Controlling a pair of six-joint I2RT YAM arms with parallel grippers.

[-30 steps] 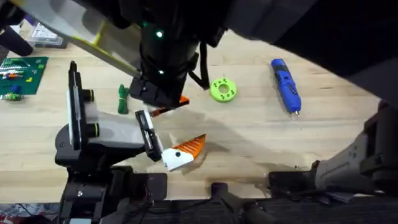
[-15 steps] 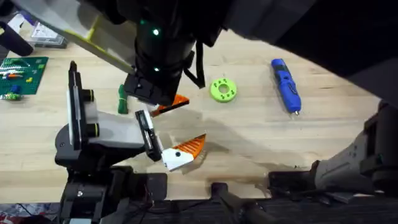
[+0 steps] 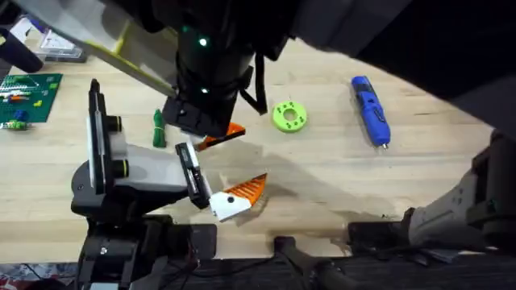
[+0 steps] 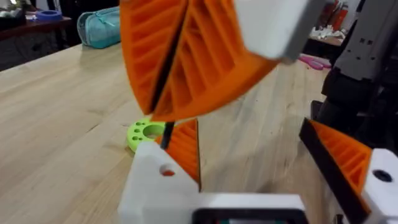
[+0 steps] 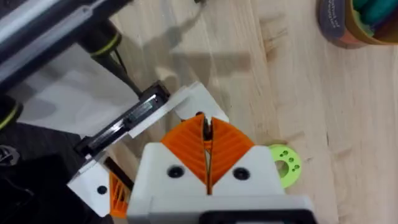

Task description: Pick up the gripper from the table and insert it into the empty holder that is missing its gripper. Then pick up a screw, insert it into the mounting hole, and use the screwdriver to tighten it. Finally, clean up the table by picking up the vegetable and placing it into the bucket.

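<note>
Overhead: screwdriver (image 3: 370, 110) lies on the table (image 3: 322, 185), untouched.

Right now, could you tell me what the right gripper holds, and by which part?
The right gripper pinches a thin dark piece, likely the screw, by its upper end; its tip pokes out.

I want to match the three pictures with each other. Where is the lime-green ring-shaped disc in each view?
Overhead: the lime-green disc lies on the table, upper centre, left of the screwdriver.
Left wrist: left of centre, low in the picture.
Right wrist: lower right, on bare wood.
Shared landmark: the orange gripper fitted on the holder.
</note>
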